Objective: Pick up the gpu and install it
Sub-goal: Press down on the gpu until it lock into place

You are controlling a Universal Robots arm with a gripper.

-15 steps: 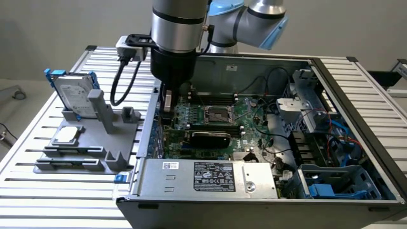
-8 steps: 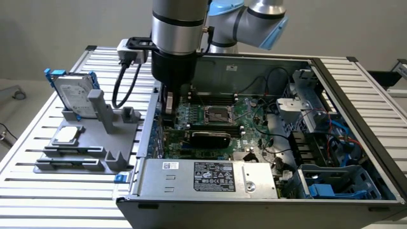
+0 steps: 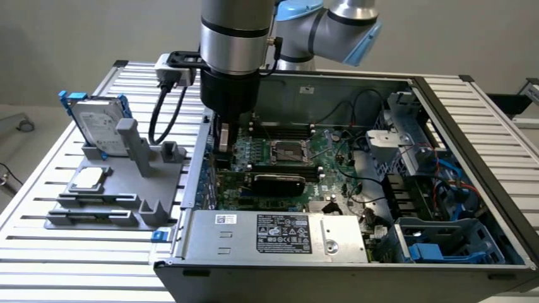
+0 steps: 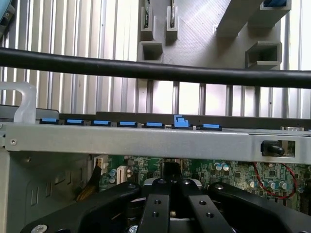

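Silver-and-blue robot arm with black tooling

The arm point(image 3: 236, 31) is built from polished silver tubular segments, banded with thin black rings, and its joints are capped in light blue point(image 3: 362, 44). Below the silver wrist segment a black cylindrical section point(image 3: 229, 91) is fitted. A light grey box-shaped module point(image 3: 175, 68) is mounted beside the wrist, and a thick black cable point(image 3: 158, 117) is looped from it. In the wrist view the same black cable point(image 4: 155, 72) is seen crossing the picture as a dark band. The gripper point(image 4: 170, 204) is made of matte black linkage bars, joined by round-headed black screws and pivot pins, with one silver screw set at an outer link.
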